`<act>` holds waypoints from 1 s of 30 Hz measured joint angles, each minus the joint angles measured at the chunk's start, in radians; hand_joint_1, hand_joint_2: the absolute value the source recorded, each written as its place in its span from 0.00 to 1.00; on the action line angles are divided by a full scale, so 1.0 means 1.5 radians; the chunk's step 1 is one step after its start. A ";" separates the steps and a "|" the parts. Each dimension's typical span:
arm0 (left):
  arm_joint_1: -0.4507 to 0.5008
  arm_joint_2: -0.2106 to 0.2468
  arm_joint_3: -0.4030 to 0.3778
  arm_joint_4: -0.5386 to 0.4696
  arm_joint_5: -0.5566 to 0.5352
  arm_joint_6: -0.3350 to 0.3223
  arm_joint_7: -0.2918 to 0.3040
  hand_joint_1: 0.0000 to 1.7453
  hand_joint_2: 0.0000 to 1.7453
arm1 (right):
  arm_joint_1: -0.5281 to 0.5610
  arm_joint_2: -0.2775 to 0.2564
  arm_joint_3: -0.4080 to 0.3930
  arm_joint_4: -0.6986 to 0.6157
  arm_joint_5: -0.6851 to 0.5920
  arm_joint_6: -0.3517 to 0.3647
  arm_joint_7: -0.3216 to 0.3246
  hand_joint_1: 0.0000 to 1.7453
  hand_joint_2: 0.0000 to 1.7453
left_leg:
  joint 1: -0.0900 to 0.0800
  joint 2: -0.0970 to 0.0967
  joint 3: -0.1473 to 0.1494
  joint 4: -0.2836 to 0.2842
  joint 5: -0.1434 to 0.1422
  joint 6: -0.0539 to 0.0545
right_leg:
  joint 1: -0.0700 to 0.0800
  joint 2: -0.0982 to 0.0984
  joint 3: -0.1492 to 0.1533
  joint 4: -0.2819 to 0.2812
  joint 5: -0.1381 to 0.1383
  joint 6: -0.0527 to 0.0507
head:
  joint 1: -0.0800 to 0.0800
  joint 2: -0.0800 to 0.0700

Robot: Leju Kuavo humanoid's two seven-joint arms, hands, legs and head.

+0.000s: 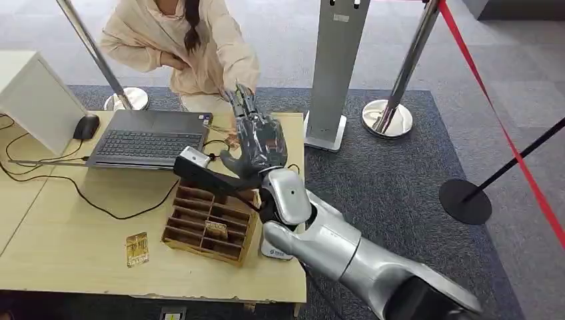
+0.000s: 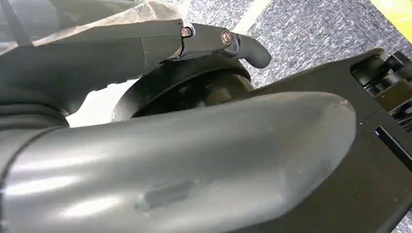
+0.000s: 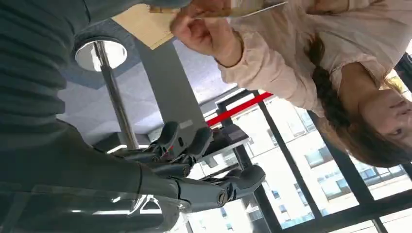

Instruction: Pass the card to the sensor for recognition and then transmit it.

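Silver and close to the lens, the right arm (image 1: 346, 253) comes in from the lower right of the head view and reaches across the desk (image 1: 73, 227). The right hand (image 1: 256, 137) is raised with its fingers stretched toward a person (image 1: 193, 40) crouched behind the far edge. Below the wrist sits a wooden organiser (image 1: 210, 223) with a few cards in its slots. A black sensor arm with a pale head (image 1: 193, 160) juts from the right wrist, near the laptop (image 1: 150, 137). A separate gold card (image 1: 137, 249) lies flat on the desk, apart from the organiser.

From the left wrist, the left hand (image 2: 170, 145) hangs beside dark body parts over grey carpet. I cannot tell whether its fingers are closed.

From the right wrist, the right hand (image 3: 184, 165) has its fingers (image 3: 243, 179) spread and nothing between them, so it is released. The card (image 3: 257, 7) shows edge-on, pinched in the person's hand (image 3: 206, 34), apart from the robot's fingers.

My reading is that this is the hand-over step and that the person now has the card. The next move probably calls for drawing the right arm back without clipping the organiser.
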 joint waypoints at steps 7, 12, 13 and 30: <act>0.000 0.000 0.000 0.000 -0.001 0.000 0.001 0.00 0.00 | 0.006 0.006 0.010 -0.029 0.017 0.038 -0.004 0.00 1.00 | 0.000 0.000 0.000 0.000 0.000 0.000 | 0.000 0.000 0.000 0.000 0.000 0.000 | 0.000 0.000; 0.000 0.000 0.000 0.000 0.000 0.000 -0.003 0.00 0.00 | 0.024 0.005 0.019 -0.067 0.025 0.056 -0.006 0.00 1.00 | 0.000 0.000 0.000 0.000 0.000 0.000 | 0.000 0.000 0.000 0.000 0.000 0.000 | 0.000 0.000; 0.000 0.000 0.000 0.000 0.001 0.000 -0.003 0.00 0.00 | 0.029 0.004 0.021 -0.076 0.030 0.055 -0.006 0.00 1.00 | 0.000 0.000 0.000 0.000 0.000 0.000 | 0.000 0.000 0.000 0.000 0.000 0.000 | 0.000 0.000; 0.004 0.003 0.000 0.000 0.007 0.001 -0.021 0.00 0.00 | 0.119 -0.057 0.036 -0.323 0.138 0.106 -0.003 0.00 1.00 | 0.000 0.000 0.000 0.000 0.000 0.000 | 0.000 0.000 0.000 0.000 0.000 0.000 | 0.000 0.000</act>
